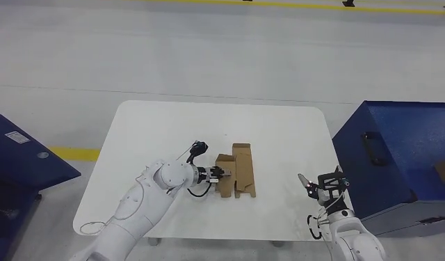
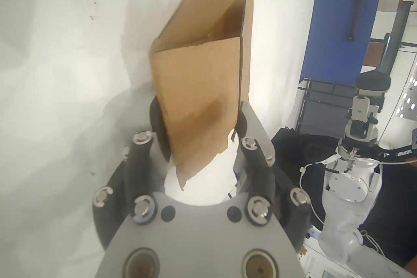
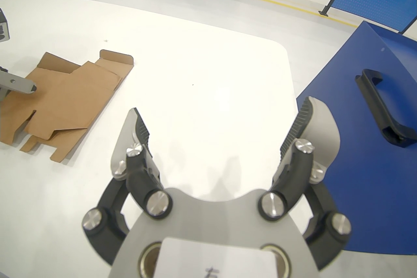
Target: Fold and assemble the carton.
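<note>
Left gripper [image 2: 198,126] is closing around the brown cardboard carton [image 1: 240,169] — right gripper [image 3: 223,111] is hanging wide open

Top camera: above the arms, looking down on the whole surface [image 1: 278,129]. Left wrist camera: tight behind left end effector [image 2: 199,119], near the carton [image 2: 195,80]. Right wrist camera: farther off, facing across surface; all share carton.

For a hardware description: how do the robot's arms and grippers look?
The left arm and right arm have white rounded shells. A black cable loops at the left wrist. The left gripper and right gripper each have a grey metal plate, black links, silver round pins and two silver fingers with black pads. The right plate carries a white label.
</note>
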You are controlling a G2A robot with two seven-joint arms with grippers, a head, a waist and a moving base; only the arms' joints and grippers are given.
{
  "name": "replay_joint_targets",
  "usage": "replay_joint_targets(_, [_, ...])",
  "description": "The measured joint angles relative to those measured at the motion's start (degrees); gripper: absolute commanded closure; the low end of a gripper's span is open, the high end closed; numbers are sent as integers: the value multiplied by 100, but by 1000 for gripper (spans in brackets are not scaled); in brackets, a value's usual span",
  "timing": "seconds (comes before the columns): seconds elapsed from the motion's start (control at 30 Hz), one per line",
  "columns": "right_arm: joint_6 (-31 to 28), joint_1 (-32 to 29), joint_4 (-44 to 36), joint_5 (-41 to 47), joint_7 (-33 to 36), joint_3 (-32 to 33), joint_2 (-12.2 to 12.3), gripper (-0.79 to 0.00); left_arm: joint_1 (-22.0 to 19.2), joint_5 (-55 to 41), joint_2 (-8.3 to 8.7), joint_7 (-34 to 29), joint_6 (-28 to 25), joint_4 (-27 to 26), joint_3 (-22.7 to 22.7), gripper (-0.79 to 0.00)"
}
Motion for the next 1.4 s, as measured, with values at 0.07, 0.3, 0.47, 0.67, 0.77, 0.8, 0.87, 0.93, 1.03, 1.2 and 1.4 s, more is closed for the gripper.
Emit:
replay_joint_targets(0.07, [0,0,0,0,0,0,0,-785,-19,-133,-23,-7,-124,104,-31,0])
replay_joint_targets(0.3, [0,0,0,0,0,0,0,-785,23,-356,-5,-157,-601,-40,-189,0])
replay_joint_targets(0.47, [0,0,0,0,0,0,0,-785,296,-393,120,-306,-674,-698,-432,0])
replay_joint_targets(0.67, [0,0,0,0,0,0,0,-785,895,-248,385,-580,-407,-2005,-945,0])
replay_joint_targets(0.77, [0,0,0,0,0,0,0,-785,1322,-96,530,-714,-207,-2818,-1242,0])
replay_joint_targets(0.8, [0,0,0,0,0,0,0,-785,1452,-55,570,-766,-140,-3056,-1328,0])
replay_joint_targets(0.87, [-126,9,-65,132,-41,34,-9,-785,1736,19,654,-858,-27,-3582,-1526,0])
replay_joint_targets(0.93, [-529,1,-111,771,26,199,-14,-785,1990,90,727,-936,20,-4029,-1711,0])
replay_joint_targets(1.03, [-1136,58,-111,2372,599,434,-22,-785,2283,107,808,-1015,81,-4498,-1946,0])
replay_joint_targets(1.2, [-1826,425,145,5374,2685,787,45,-785,2557,14,891,-1175,146,-4852,-2172,0])
replay_joint_targets(1.4, [-2126,1297,1100,7948,5287,660,156,-785,2572,-300,928,-1382,198,-4807,-2208,0])
